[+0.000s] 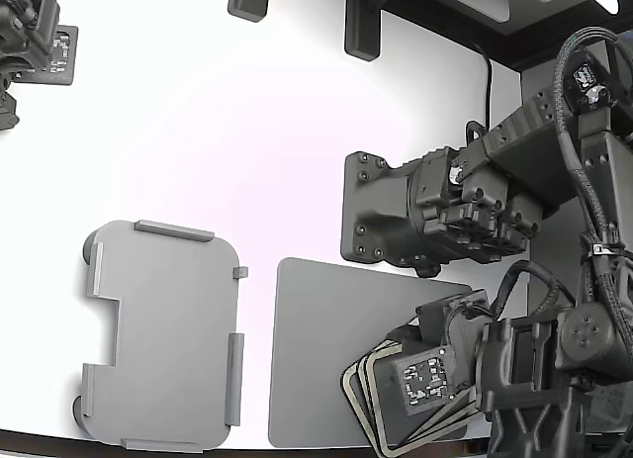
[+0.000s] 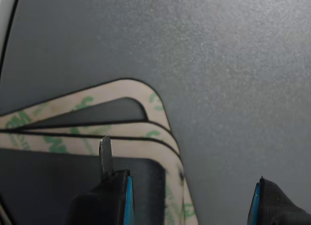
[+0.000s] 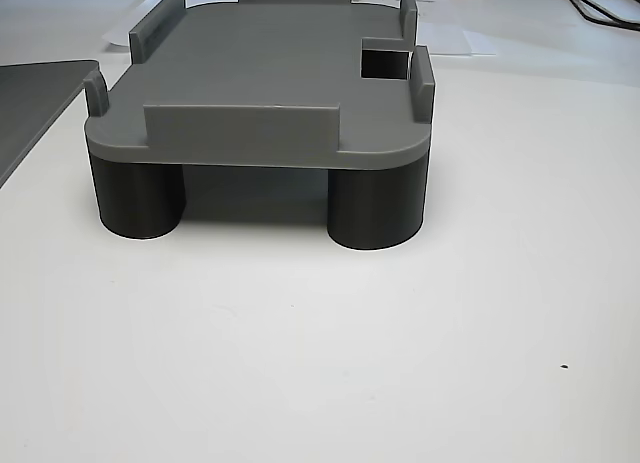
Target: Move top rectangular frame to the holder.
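The top rectangular frame [image 2: 131, 146], a thin flat beige-tan ring with rounded corners, a dark outer edge and greenish print, lies uppermost in a fanned stack of 3 alike frames [image 1: 368, 379] on the darker grey plain flat mat [image 1: 326, 329], at the mat's corner nearest the arm. In the wrist view the gripper [image 2: 192, 198] hangs right over that corner, jaws spread wide and holding nothing: 1 thin fingertip [image 2: 105, 154] sits over the frame's band, while the other jaw stands outside the frame over bare mat, so the frame's rounded corner lies between them. The light grey rounded-corner holder [image 1: 163, 329], with raised tabs and a stepped notch, stands well apart at the exterior view's left, beyond the mat and bare of any frame.
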Robot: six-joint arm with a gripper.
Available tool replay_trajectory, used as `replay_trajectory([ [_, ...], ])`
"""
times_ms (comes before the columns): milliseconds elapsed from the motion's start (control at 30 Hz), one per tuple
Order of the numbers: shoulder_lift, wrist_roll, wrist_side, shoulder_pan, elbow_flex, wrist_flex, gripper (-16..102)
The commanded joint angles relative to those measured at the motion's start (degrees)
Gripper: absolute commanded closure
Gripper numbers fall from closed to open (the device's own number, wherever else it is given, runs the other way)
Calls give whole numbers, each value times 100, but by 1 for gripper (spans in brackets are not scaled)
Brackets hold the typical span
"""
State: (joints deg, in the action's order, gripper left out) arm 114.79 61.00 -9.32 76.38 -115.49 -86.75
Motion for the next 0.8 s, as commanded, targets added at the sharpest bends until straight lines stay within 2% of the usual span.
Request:
replay_trajectory([
  [0,105,123,53,35,9,79,-14],
  [333,123,571,158,334,-439,527,-14],
  [767,-44,1020,123,817,-343,571,-14],
])
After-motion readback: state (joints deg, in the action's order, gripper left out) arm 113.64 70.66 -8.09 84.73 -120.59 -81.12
